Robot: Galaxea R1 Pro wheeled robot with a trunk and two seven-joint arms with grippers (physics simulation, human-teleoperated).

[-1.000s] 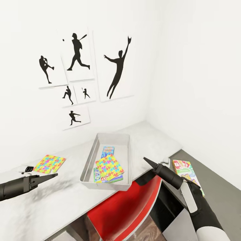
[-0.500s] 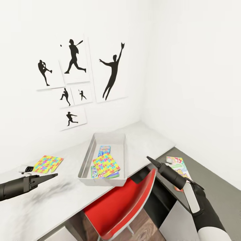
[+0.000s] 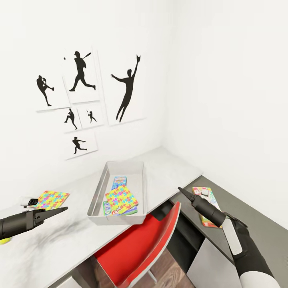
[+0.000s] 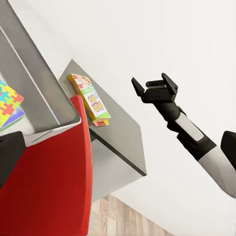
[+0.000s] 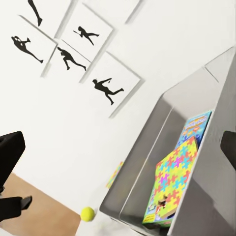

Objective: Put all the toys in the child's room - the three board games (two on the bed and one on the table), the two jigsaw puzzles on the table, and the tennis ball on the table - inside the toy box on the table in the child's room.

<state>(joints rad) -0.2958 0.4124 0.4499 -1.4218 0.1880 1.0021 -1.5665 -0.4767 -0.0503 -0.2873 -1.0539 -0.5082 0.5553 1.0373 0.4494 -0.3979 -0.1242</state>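
a board game [image 3: 206, 200] lies lengthwise on the lower dark desk, just beyond the right gripper [image 3: 181, 190], whose fingers stand wide apart, empty

The left arm is seen low in the head view, stretched almost level, its dark forearm ending in the left gripper [image 3: 60, 209], whose jaws taper to a point, spread wide apart. The right arm is raised from the lower corner, white upper sleeve, black forearm, grey wrist panel. The right gripper [image 4: 154, 84] is held with jaws parted and nothing between them.
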